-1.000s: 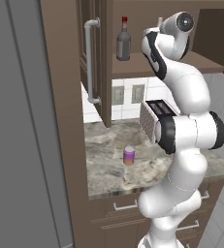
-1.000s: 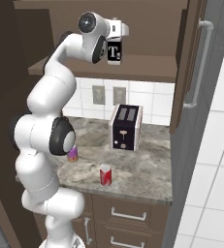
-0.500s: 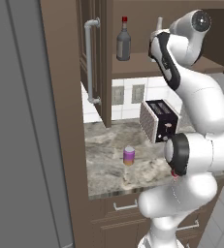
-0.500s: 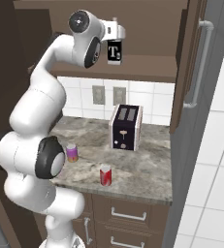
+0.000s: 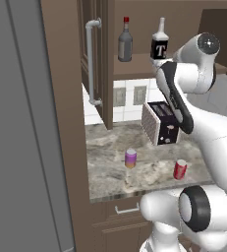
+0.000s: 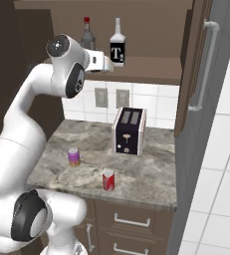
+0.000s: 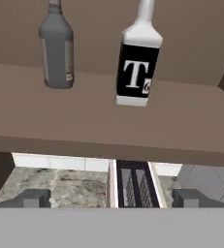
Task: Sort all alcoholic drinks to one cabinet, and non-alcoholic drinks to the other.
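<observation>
Kitchen: granite counter [image 6: 151,174] below an open upper cabinet [image 6: 151,63], door swung right.
Red can [image 6: 108,180]: you see it near the counter's front edge, upright, untouched.
Purple can [image 6: 73,157]: toward the counter's left edge, upright, well apart from the red one.
Toaster [image 6: 129,130]: behind the cans, toward the counter's back edge.
Gripper [image 7: 111,197]: jaws wide, empty; it has backed off the shelf's front edge since a second ago.
Square bottle [image 7: 136,60]: now released on the shelf, upright.
Grey bottle [image 7: 56,45]: just left, apart.
Meaning: both alcoholic drinks look stowed; you likely turn to the cans.
</observation>
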